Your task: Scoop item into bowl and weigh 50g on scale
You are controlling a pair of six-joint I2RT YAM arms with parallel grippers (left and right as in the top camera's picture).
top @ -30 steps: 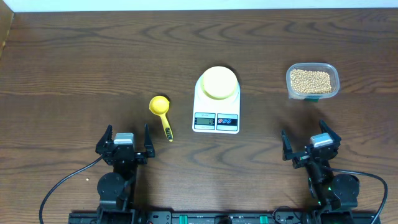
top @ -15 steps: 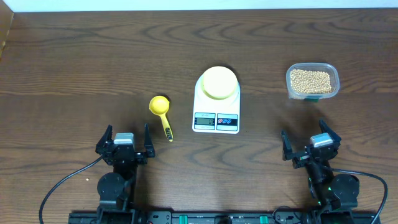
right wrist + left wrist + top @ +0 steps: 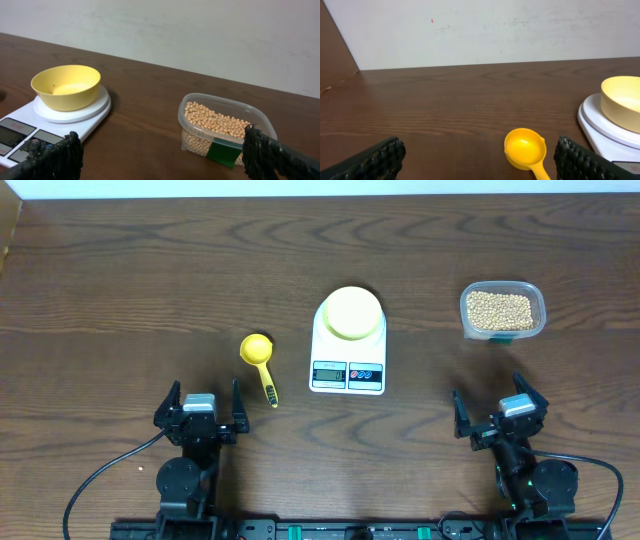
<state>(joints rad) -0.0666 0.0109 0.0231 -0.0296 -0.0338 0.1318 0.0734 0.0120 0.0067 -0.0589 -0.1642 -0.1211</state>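
Observation:
The pale yellow bowl point(image 3: 352, 312) stands empty on the white scale point(image 3: 348, 370) at the table's middle; both also show in the right wrist view, bowl point(image 3: 66, 86) on scale point(image 3: 30, 132). Tan beans point(image 3: 499, 309) fill a clear tub point(image 3: 503, 332) at the right, also seen in the right wrist view point(image 3: 215, 120). A bright yellow scoop point(image 3: 258, 350) lies left of the scale, bowl end away from me point(image 3: 524, 147). My left gripper point(image 3: 200, 408) is open and empty, just short of the scoop. My right gripper point(image 3: 498, 412) is open and empty, short of the tub.
Dark wooden table point(image 3: 150, 270) with a pale wall behind it. Black cables run from both grippers' wrists to the near edge.

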